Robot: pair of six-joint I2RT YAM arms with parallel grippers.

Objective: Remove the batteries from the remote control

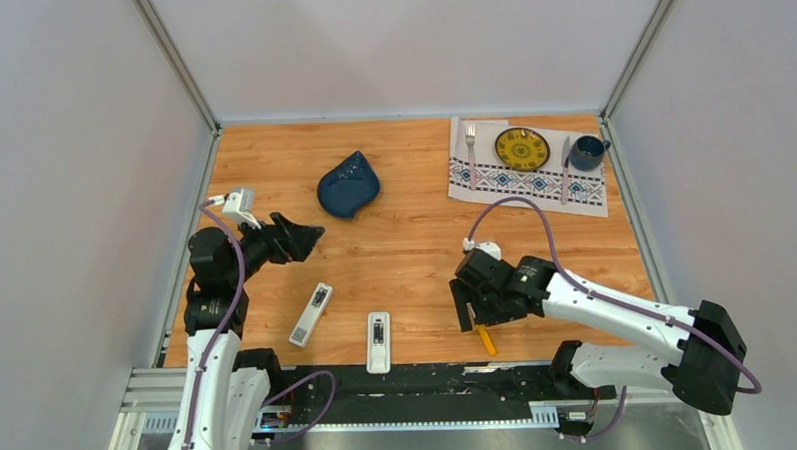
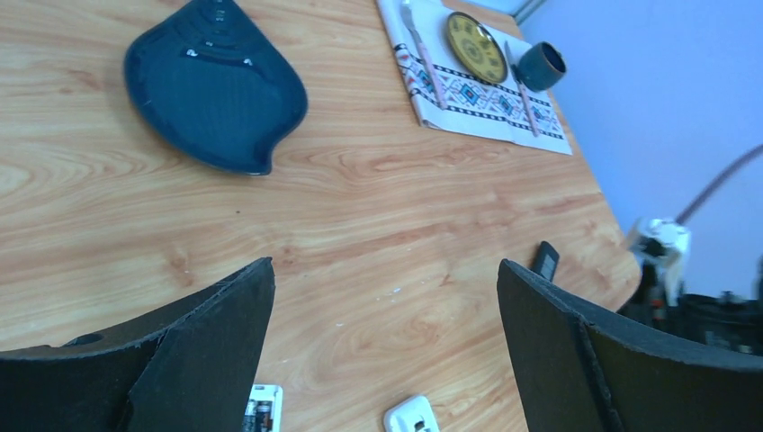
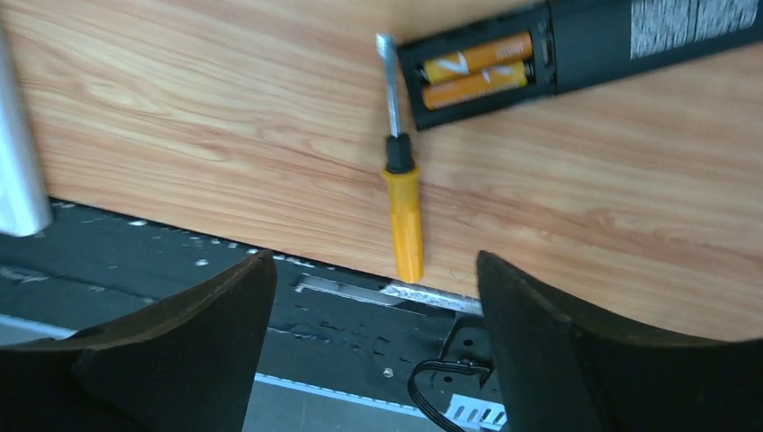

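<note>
A black remote (image 3: 630, 31) lies in the right wrist view with its back open and two orange-gold batteries (image 3: 475, 70) side by side in the compartment. My right gripper (image 3: 373, 256) is open and empty, over the table's near edge, a little short of the remote; it also shows in the top view (image 1: 473, 317). Two white remotes (image 1: 312, 314) (image 1: 379, 342) lie near the front, backs open. One (image 2: 263, 409) shows dark batteries in the left wrist view. My left gripper (image 1: 310, 236) is open and empty, held above the table behind them.
An orange-handled screwdriver (image 3: 402, 198) lies beside the black remote, its handle at the table edge. A dark blue leaf-shaped dish (image 1: 348, 185) sits mid-back. A placemat (image 1: 528, 185) with a fork, yellow plate (image 1: 522, 149), knife and blue mug (image 1: 588, 152) lies at the back right.
</note>
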